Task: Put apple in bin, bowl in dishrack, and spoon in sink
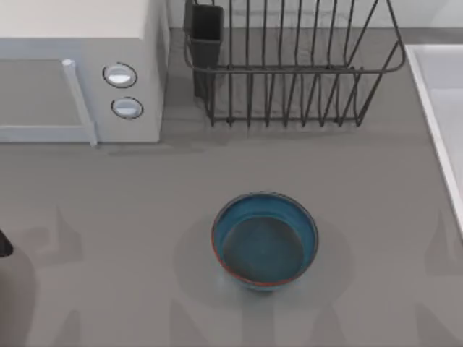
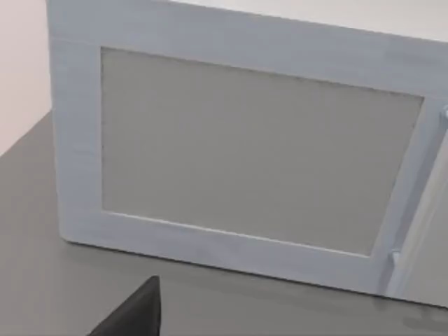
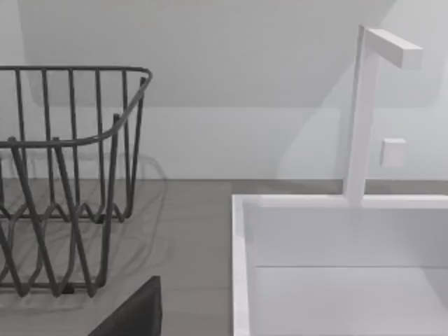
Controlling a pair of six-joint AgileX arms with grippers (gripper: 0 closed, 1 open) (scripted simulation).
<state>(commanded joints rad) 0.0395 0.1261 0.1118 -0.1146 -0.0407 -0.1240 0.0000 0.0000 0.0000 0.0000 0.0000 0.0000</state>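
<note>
While the bowl (image 1: pixel 265 240) sits upright and alone on the grey tabletop (image 1: pixel 108 217) near the middle of the top view, the dishrack (image 1: pixel 289 69) stands well behind it at the far edge, its black utensil cup (image 1: pixel 205 32) at the rack's left corner. To the left of the rack stands a white microwave (image 1: pixel 79 72) with two round knobs (image 1: pixel 120 75), and the pale rim of the sink (image 1: pixel 434 108) runs along the tabletop's right side, well apart from the bowl. The left wrist view faces the microwave's door (image 2: pixel 245 150) close up, with its grey window panel and a handle (image 2: pixel 420 217) at one side, which the top view sees only in part. The right wrist view looks across the tabletop at the dishrack's end bars (image 3: pixel 70 175) and, just beside them, the sink basin (image 3: pixel 336 266) with a white faucet (image 3: pixel 367 105) rising from its back rim. A dark wedge, part of the left hand (image 2: pixel 133 315), juts into the left wrist view, and a like piece of the right hand (image 3: pixel 133 315) juts into the right wrist view; whether either hand is open or closed cannot be told. At the top view's left edge a small dark shape (image 1: pixel 3 246) lies over the tabletop.
</note>
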